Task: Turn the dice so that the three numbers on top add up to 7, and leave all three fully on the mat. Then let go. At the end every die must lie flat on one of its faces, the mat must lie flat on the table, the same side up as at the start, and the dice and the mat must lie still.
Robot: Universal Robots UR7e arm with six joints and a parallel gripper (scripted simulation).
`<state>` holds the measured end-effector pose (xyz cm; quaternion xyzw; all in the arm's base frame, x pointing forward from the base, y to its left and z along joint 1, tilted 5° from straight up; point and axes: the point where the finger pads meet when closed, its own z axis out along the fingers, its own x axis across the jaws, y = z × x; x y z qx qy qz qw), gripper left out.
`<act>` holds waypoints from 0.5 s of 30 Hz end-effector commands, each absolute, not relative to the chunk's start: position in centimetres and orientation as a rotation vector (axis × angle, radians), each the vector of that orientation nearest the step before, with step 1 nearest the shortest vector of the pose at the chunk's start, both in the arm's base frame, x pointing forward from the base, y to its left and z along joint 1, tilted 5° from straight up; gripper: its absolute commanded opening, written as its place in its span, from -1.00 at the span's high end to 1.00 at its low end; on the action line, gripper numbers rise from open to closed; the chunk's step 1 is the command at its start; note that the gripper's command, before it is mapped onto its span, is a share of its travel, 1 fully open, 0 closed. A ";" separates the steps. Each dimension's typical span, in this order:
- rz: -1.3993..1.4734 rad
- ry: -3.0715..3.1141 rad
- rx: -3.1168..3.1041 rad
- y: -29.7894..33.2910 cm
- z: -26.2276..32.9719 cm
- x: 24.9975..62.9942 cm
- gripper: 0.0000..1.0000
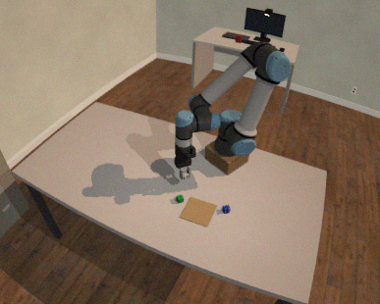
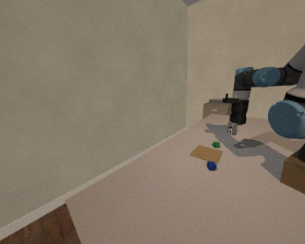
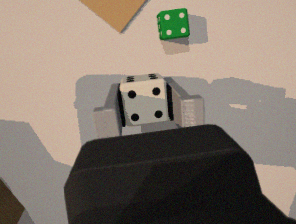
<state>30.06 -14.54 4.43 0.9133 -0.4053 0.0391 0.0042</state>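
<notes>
Gripper (image 3: 146, 106): partly open, with both fingers pressed against opposite sides of a white die (image 3: 143, 101). The die is held between the pads, its four-pip face turned toward the wrist camera and a face of more pips showing on its far side. In the top view the gripper (image 1: 185, 174) hangs above the table (image 1: 282, 235), its shadow falling on the surface beneath it; whether the held die touches the table cannot be told.

Just beyond the fingertips, slightly to the right in the wrist view, a green die (image 3: 173, 23) lies flat on the table with four pips up. It sits off the mat, close beside one of the mat's corners but apart from it.

Beyond the fingers and to the left in the wrist view, a corner of the tan mat (image 3: 114, 11) is visible. The top view shows the mat (image 1: 198, 212) lying flat with no die on it.

Farthest from the fingers, on the opposite side of the mat, a blue die (image 1: 226, 209) rests on the table just off the mat's edge. Its top number cannot be read.

The arm's wooden pedestal (image 1: 227, 167) stands behind the gripper.
</notes>
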 end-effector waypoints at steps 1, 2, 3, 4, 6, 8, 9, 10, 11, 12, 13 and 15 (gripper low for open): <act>0.124 -1.199 2.890 -14.4 4.4 30.1 -0.14; 0.124 -1.199 2.890 -14.4 4.4 30.1 -0.14; 0.124 -1.174 2.899 -14.4 4.4 30.1 -0.14; 0.124 -1.148 2.909 -14.3 4.4 30.1 -0.14; 0.123 -1.090 2.930 -14.2 4.4 30.1 -0.14; 0.123 -1.025 2.951 -14.1 4.4 30.1 -0.14; 0.122 -0.989 2.963 -14.1 4.4 30.0 -0.14; 0.122 -0.951 2.974 -14.0 4.3 30.0 -0.14; 0.121 -0.912 2.985 -14.0 4.3 30.0 -0.14; 0.121 -0.870 2.996 -13.9 4.3 30.0 -0.14; 0.121 -0.827 3.008 -13.8 4.3 30.0 -0.14; 0.119 -0.734 3.029 -13.7 4.3 30.0 -0.14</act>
